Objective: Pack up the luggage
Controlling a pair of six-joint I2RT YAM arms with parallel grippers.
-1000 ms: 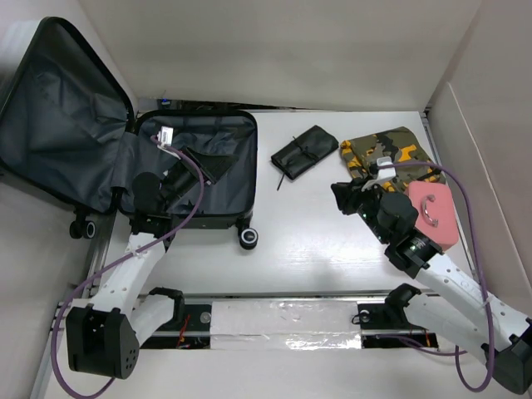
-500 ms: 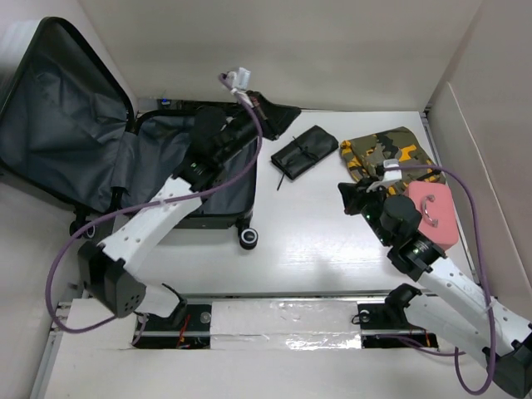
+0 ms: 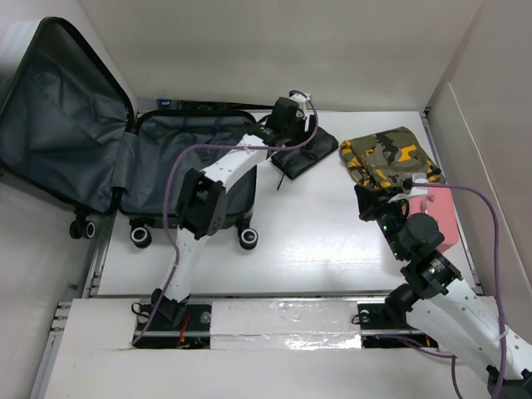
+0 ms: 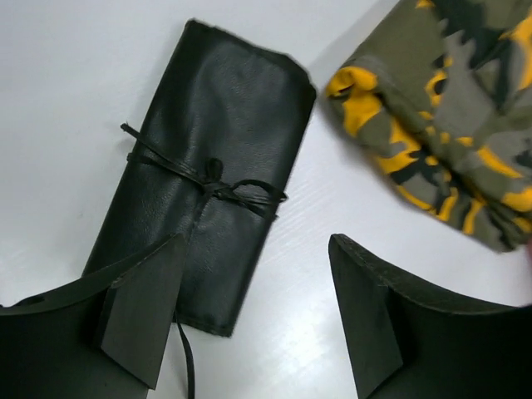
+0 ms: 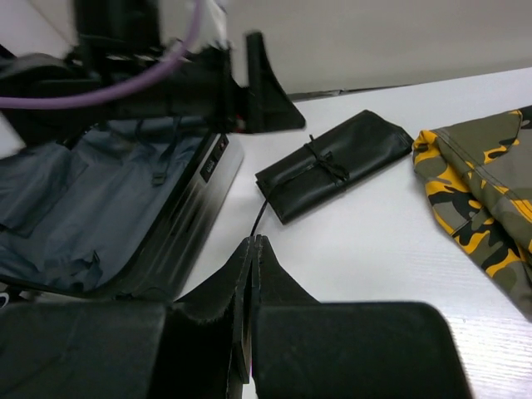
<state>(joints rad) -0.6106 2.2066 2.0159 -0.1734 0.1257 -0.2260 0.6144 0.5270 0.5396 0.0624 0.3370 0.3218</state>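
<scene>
The left arm's jaws are spread wide and hang just above a black rolled pouch. One jaw is over the pouch's near end and the other is over bare tabletop between the pouch and a camouflage cloth; nothing is between them. The right arm's jaws are pressed together and hold nothing, pointing toward the pouch from well apart. The suitcase lies open just to the left of the left jaws, its base flat on the tabletop and its lid tilted back, with grey lining showing in both halves. It looks like a stiff, glossy shell, probably slippery for the jaws, so it seems best left alone while things go in. For closing it, the thin rim of the lid looks the surest place to pinch. The pouch seems soft and light, best taken across its tied middle.
</scene>
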